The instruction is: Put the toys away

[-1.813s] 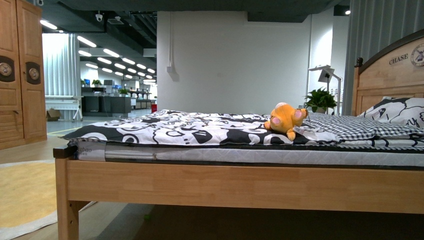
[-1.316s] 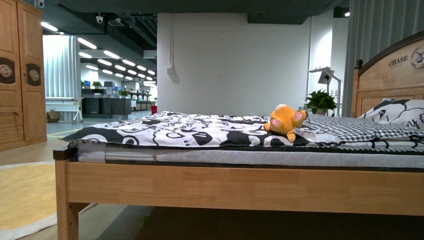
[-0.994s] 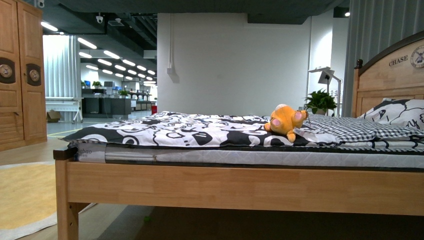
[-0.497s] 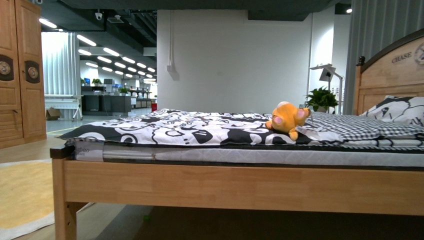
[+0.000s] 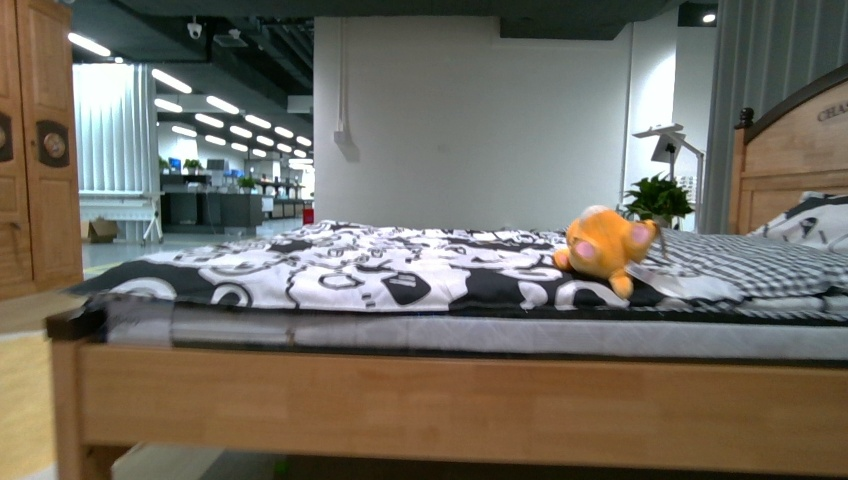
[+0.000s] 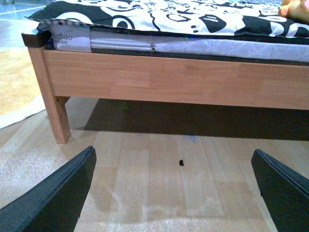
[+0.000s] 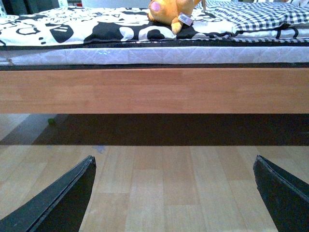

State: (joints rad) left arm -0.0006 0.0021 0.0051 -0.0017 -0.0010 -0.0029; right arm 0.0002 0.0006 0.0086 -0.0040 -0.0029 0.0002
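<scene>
plainly up ahead: toy (image 5: pixel 603 248) on its side atop the bed (image 5: pixel 400 400), by the checked bedding (image 5: pixel 760 265). dead ahead of the right claw (image 7: pixel 174 158), off to one side of the left claw (image 6: pixel 172 152). both gaping, empty; right arm likely nearer.

Front view level with mattress (image 5: pixel 400 335); both wrist views low, near floor (image 7: pixel 159 183), sharing bed rail (image 6: pixel 193 79).

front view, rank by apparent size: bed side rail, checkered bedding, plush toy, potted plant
1. bed side rail
2. checkered bedding, running out of frame
3. plush toy
4. potted plant, which looks only a little smaller than the toy and stands farther back, so its true size is unsure
</scene>
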